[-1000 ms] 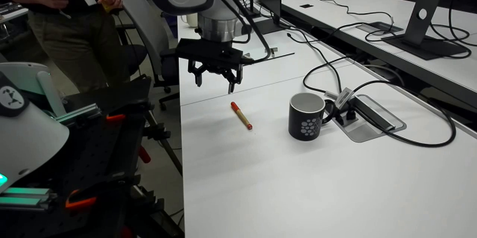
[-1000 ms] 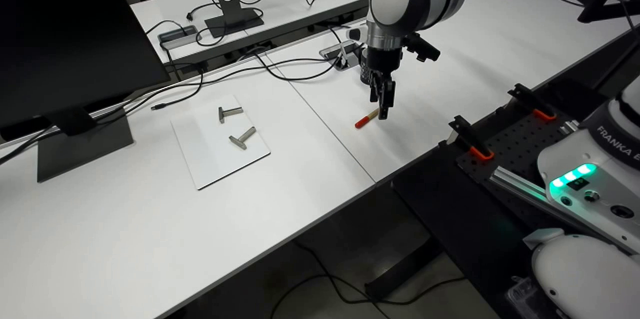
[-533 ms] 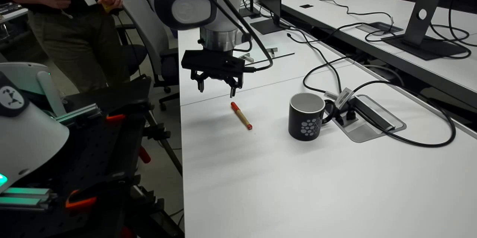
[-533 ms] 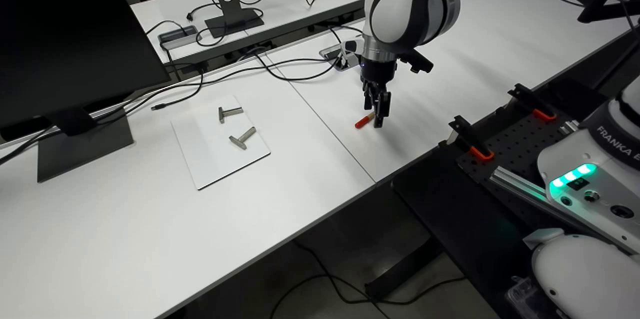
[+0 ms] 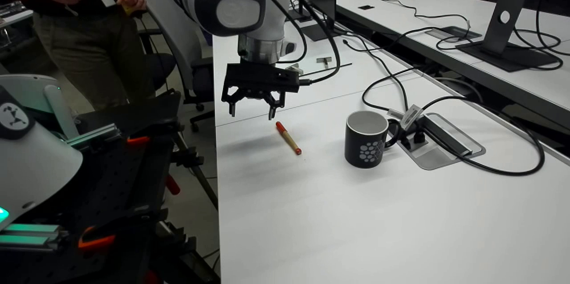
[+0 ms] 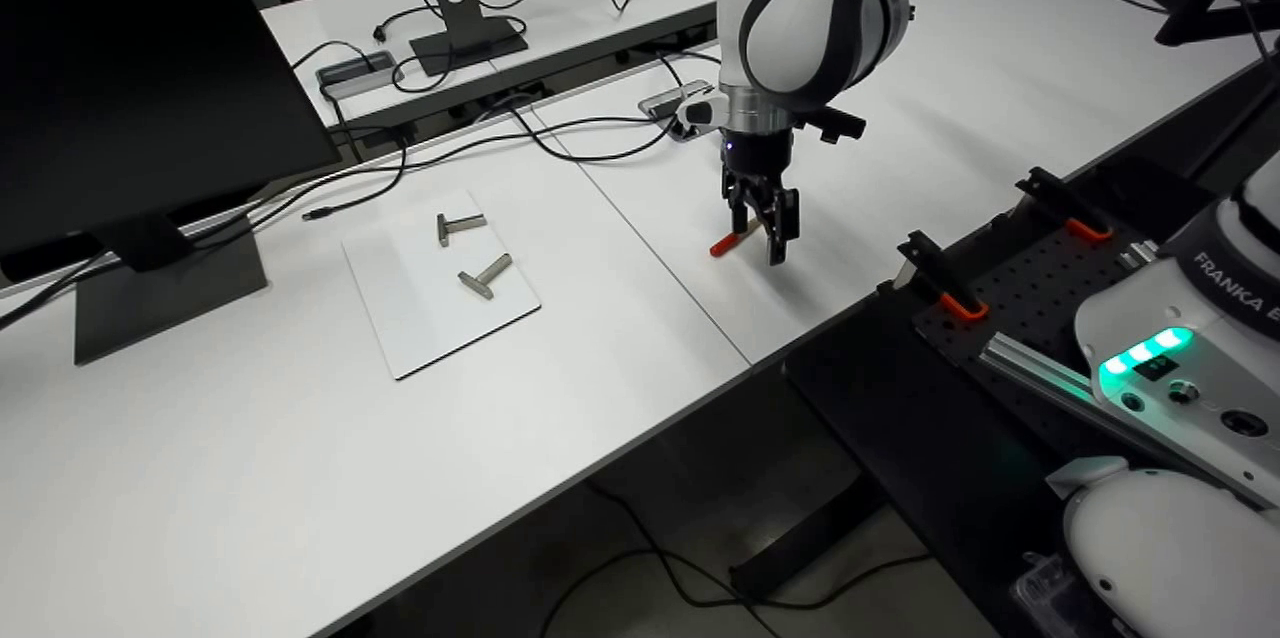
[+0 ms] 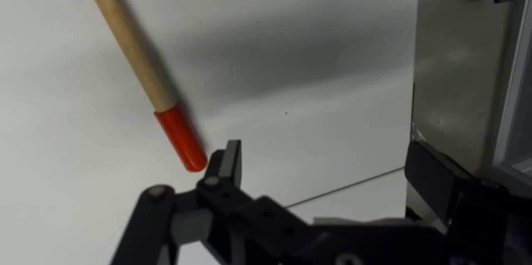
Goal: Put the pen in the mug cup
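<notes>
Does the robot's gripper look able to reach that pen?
Probably yes: the gripper hangs open and nothing visible stands between it and the pen, though it likely needs to shift over and down.

We see a white arm (image 6: 775,38) with dark bands (image 6: 838,38), a silver collar (image 6: 757,110) and 2 black cables (image 5: 338,54). The base (image 6: 1220,358) shows white "FRANKA" lettering (image 6: 1225,281) and a green light strip (image 6: 1143,354). The end effector (image 5: 252,114) is black, with round grey bolts (image 7: 157,191).

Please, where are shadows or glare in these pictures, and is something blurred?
Wrist view: a broad, soft shadow across the table, a thin one along the pen, a glint on its upper red end; the gripper slightly blurred near the bottom edge. An exterior view: green lights glaring almost white.
</notes>
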Robot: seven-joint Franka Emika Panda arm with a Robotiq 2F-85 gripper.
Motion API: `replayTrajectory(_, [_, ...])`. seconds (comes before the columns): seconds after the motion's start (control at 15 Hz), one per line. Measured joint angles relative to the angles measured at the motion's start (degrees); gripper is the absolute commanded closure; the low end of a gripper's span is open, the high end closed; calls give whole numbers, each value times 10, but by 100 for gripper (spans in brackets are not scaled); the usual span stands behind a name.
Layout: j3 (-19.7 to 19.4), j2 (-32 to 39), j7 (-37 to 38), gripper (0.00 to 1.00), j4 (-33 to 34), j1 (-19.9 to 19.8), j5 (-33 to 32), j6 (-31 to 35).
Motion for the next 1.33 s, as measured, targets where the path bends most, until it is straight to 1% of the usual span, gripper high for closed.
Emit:
replayTrajectory(0.2, [3,0,-22,0,7,-6,0,-22])
replayTrajectory(0.47, [2,0,-23,0,8,-4,1,-23])
replayTrajectory(0.67, [-28,0,-18,0,10,22,-5,1])
replayTrajectory(1.0, [-87,12,-9,0,34,77,-46,-4])
replayTrajectory(1.13, [-102,24,-9,0,47,91,-72,-4])
replayTrajectory(1.33, [-111,41,-9,0,67,105,-103,-3])
